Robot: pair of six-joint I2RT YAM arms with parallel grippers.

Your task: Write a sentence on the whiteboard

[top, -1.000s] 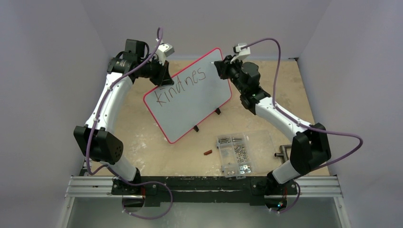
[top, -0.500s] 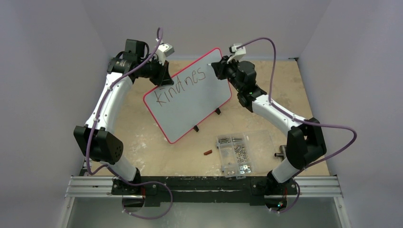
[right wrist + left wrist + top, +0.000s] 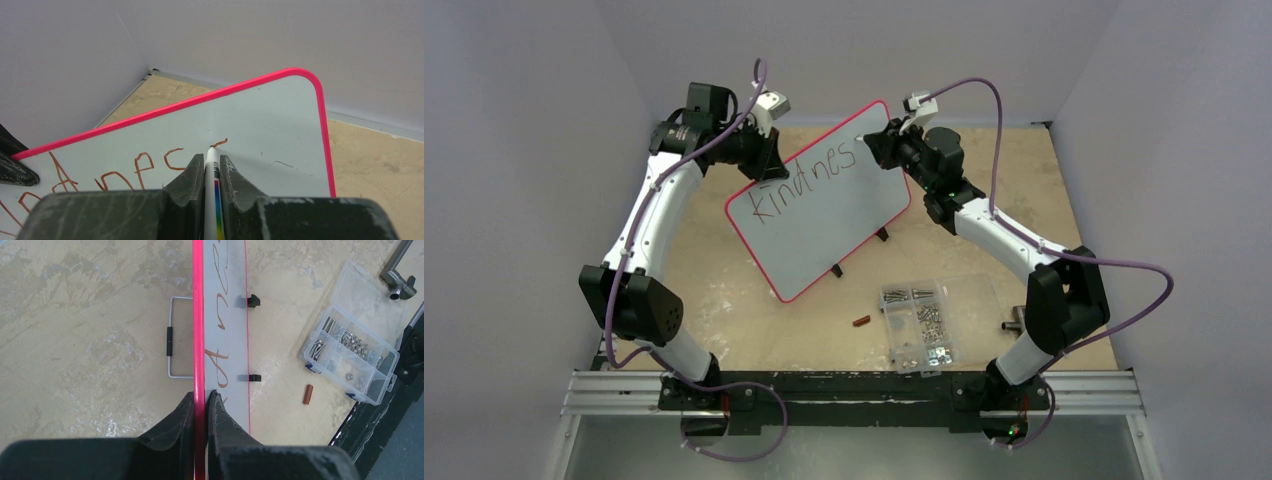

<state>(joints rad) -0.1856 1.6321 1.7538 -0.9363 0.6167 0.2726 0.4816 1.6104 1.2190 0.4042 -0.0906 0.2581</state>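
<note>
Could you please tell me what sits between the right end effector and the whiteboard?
A marker, clamped in the right end effector, bridges them, its tip on the whiteboard; the right wrist view shows it.

pink-rimmed whiteboard (image 3: 834, 232) stands propped, tilted; sentence (image 3: 807, 179) reads "kindnes" along its top

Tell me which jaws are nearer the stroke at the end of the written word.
Right. The right jaws hold the marker with its tip on that stroke; the left jaws clamp the whiteboard by its pink rim, nearer the word's first letters.
</note>
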